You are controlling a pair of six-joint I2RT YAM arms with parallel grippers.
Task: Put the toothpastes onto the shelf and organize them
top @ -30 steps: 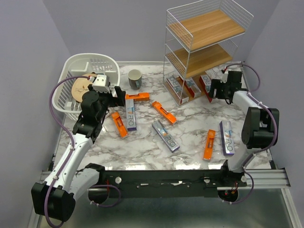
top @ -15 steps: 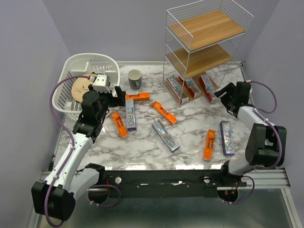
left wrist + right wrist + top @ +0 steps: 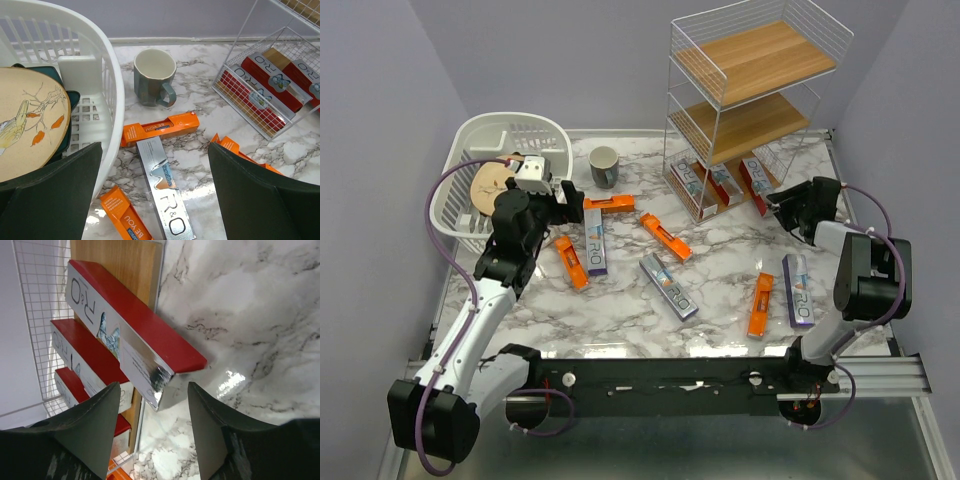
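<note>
Toothpastes (image 3: 708, 183) sit half hidden inside shelf (image 3: 760, 55); left fingers (image 3: 50, 200) and right fingers (image 3: 85, 425) apart, empty

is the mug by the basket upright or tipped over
Upright. The mug stands on its base on the table, mouth facing up, handle to the side; nothing shows inside it.

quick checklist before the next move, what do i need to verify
1. Left tool open and empty: ok.
2. Silver box beneath it lies flat, nothing on top: ok.
3. Orange box apart from the silver box's far end: cannot tell.
4. Right tool open, holding nothing: ok.
5. Red-sided box fully on the bottom board of the shelf: not ok, its end overhangs the edge.
6. Room on the upper boards: ok, both bare.
</note>
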